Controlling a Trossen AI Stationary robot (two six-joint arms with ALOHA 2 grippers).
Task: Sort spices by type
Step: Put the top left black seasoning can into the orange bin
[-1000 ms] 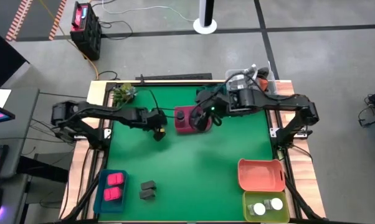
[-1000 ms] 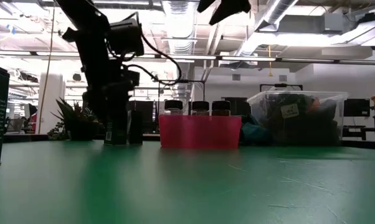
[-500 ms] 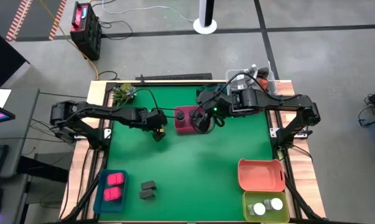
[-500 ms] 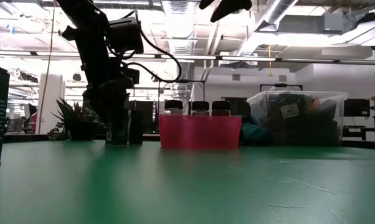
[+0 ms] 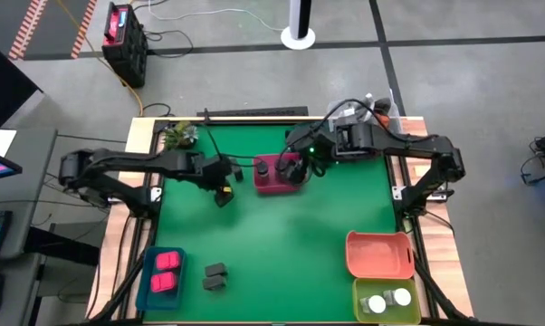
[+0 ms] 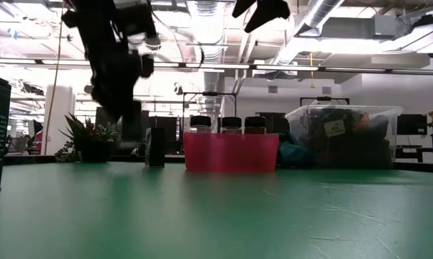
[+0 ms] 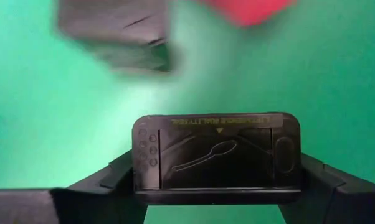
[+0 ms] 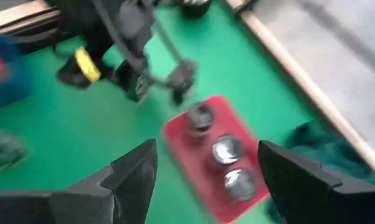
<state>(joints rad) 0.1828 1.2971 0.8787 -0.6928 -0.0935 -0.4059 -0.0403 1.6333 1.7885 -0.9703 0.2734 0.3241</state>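
Bench: matt green covering, cloth-like, faintly sheened in the low view, edged in pale bare wood. Pink tray: smooth opaque plastic, satin finish. Dark brown round jars: glossy, lids reflecting light. Dark grey box: smooth printed card or plastic, low sheen, held between the matt black plastic fingers of the left hand. Right hand: same matt black finish. Clear tub: transparent plastic, glossy. Orange tray and green tray: smooth plastic. White-capped round jars: smooth white caps.
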